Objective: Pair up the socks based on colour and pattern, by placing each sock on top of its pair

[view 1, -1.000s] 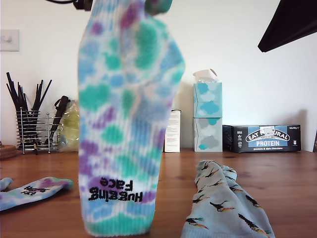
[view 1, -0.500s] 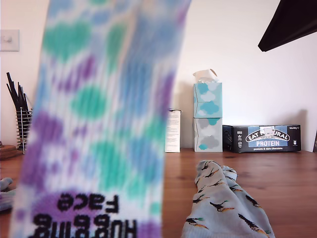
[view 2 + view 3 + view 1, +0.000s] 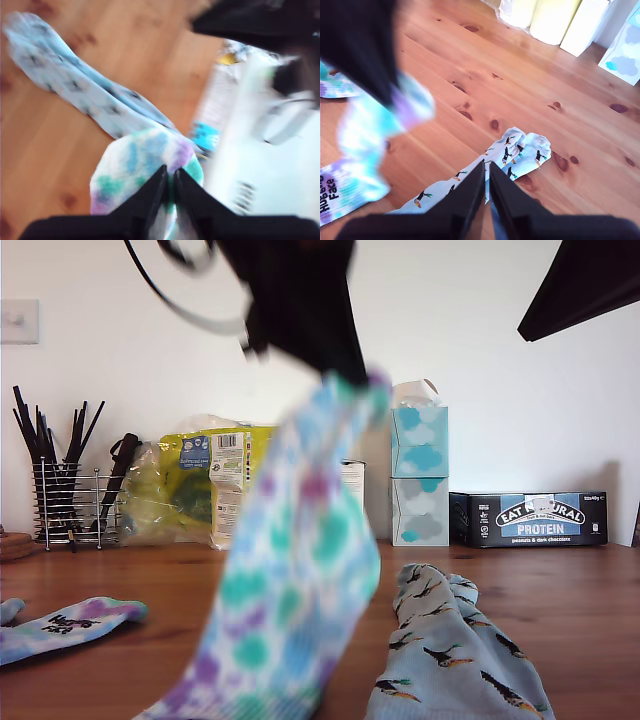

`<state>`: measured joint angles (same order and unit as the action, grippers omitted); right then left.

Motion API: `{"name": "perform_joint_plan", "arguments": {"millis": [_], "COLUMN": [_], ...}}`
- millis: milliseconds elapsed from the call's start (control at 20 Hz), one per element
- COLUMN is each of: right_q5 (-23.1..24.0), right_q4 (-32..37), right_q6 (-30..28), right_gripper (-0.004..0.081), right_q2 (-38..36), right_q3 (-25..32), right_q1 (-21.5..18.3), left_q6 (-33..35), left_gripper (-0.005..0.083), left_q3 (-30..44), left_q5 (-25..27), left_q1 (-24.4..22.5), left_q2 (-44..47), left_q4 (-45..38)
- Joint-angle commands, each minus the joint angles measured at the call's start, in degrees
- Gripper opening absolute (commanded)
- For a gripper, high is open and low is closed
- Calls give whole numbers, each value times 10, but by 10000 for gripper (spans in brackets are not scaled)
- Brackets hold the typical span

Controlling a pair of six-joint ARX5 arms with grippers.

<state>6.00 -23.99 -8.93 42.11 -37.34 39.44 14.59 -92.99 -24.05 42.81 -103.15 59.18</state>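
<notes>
Above the wooden worktop (image 3: 560, 600), a soft tie-dye sock in purple, teal and white (image 3: 290, 580) is hanging from my first hand (image 3: 169, 182), whose jaws are clenched on one end of the fabric. Its long axis is running on a slant in the exterior view, from the pinched end at about one o'clock down to the free end at about seven o'clock, where that end is reaching the frame's lower edge; whether it is touching the wood I cannot tell. The second wrist view is showing black lettering on the low end.

Judging by this, the laying-down step is under way: the sock is being laid on the worktop by itself, apart from its partner, the second tie-dye sock with black lettering (image 3: 65, 625), which is lying flat at roughly eight o'clock in the exterior view, well apart from the hanging one, with its long axis running nearly from nine to three o'clock. The next move is probably calling for a lowering onto the middle of the worktop, and then a release.

At five o'clock in the exterior view, the light blue socks with small black-and-orange birds (image 3: 455, 660) are lying heaped together. My second hand (image 3: 486, 187) is hovering over them with jaws pressed together and nothing between them.
</notes>
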Motion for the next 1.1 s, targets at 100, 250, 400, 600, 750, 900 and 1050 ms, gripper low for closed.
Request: {"name": "perform_joint_plan", "arguments": {"millis": [100,250,400,600,750,900,1050], "right_q5": [-6,-16,-16,-31,-62,-87,-89], "right_q4": [5,5,6,10,10,9,8], "right_q6": [-1,0,0,-1,0,1,1], "right_gripper": [2,2,2,2,2,2,2], "right_q2": [-8,-8,-8,-8,-8,-8,-8], "right_q3": [8,8,8,8,8,8,8], "right_q1": [-1,-1,-1,-1,-1,-1,-1], "left_q6": [14,16,-3,-10,-11,-11,-13], "left_gripper": [-24,-24,-24,-9,289,445,439], "left_q3": [8,8,8,8,8,7,7], "left_q5": [23,25,25,30,107,172,198], "left_q1": [-35,-56,-69,-75,-76,-81,-86], "left_q2": [-45,-52,-59,-93,-116,-116,-110], "left_q4": [-71,-163,-220,-237,-265,-318,-339]}}
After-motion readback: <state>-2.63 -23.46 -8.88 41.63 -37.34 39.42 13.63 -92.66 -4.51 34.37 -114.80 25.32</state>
